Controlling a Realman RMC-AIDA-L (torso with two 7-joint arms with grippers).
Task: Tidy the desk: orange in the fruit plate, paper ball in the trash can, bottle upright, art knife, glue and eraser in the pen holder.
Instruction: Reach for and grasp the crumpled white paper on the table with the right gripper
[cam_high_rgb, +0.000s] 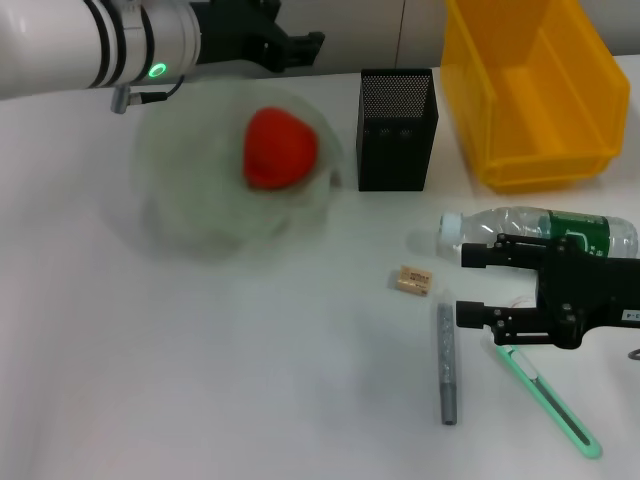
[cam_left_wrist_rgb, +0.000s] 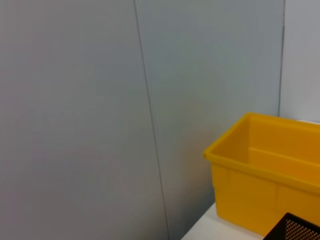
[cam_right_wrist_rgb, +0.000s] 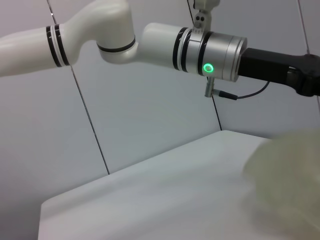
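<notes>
The desk (cam_high_rgb: 200, 380) is plain white against a grey panelled wall (cam_left_wrist_rgb: 75, 100); right hand (cam_high_rgb: 462, 285) spread wide above it; left hand's state unclear.

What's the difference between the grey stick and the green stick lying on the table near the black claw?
The glue is a grey tube lying nearly straight toward the camera; the art knife is mint green and lies slanted. The glue is the shorter and stubbier of the two, the art knife longer and slimmer. The glue lies fully in view beside the right claw, while the art knife's upper end is hidden under it. Both lie flat on the desk, outside the pen holder.
</notes>
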